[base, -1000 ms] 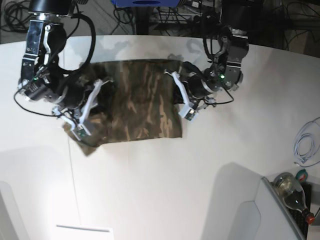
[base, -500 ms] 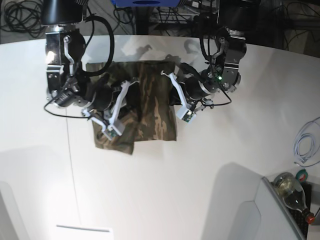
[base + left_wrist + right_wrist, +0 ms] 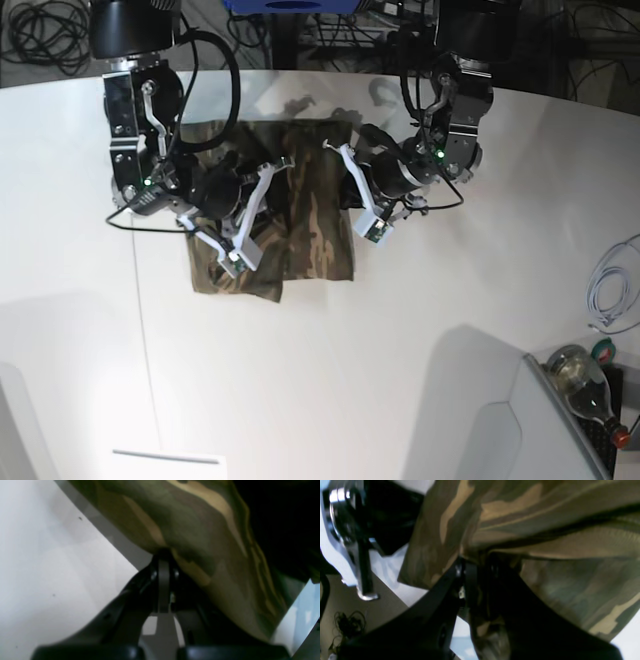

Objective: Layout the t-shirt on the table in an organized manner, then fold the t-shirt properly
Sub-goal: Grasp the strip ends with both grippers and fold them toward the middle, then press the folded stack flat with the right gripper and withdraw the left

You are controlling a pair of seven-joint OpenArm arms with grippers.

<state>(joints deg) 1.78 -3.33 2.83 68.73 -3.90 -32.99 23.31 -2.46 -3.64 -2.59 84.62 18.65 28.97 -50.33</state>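
While the t-shirt (image 3: pixel 300 215) drapes the table (image 3: pixel 330 380) — left hand (image 3: pixel 163 552) pinching it | right hand (image 3: pixel 476 562) pinching it

Robotics laboratory workspace. A large white table (image 3: pixel 320 380) with a curved far edge serves as the test surface, with two black robot arms mounted over its far side. Behind it, loose black cables (image 3: pixel 45 30) lie tangled on a dark floor beside a blue equipment base (image 3: pixel 290 6). A coiled white cable (image 3: pixel 612 290) and a glass bottle (image 3: pixel 585 385) sit at the right margin.
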